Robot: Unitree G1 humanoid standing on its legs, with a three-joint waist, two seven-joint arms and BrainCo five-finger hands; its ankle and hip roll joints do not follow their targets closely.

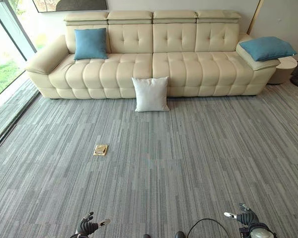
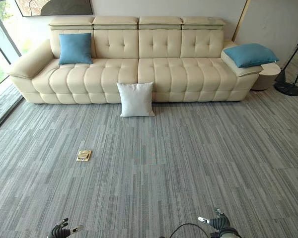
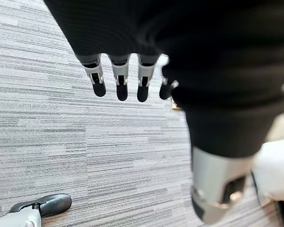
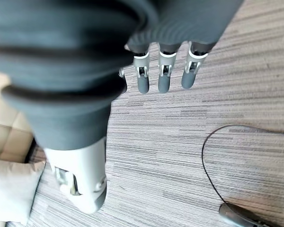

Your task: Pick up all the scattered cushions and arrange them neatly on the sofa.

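Note:
A white cushion (image 1: 150,93) stands on the grey carpet, leaning against the front of the cream sofa (image 1: 188,69). One blue cushion (image 1: 90,43) is propped upright against the sofa's back at its left end. Another blue cushion (image 1: 266,48) lies on the right armrest. My left hand (image 1: 87,226) hangs low at the bottom left, fingers (image 3: 119,82) straight and empty. At the bottom right my right hand (image 1: 246,217) is likewise open, its fingers (image 4: 163,75) over bare carpet. Both hands are far from the cushions.
A small brass floor socket (image 1: 100,149) sits in the carpet left of centre. Tall windows (image 1: 5,44) run along the left. A round side table (image 1: 284,69) and a lamp stand's base (image 2: 288,88) stand right of the sofa.

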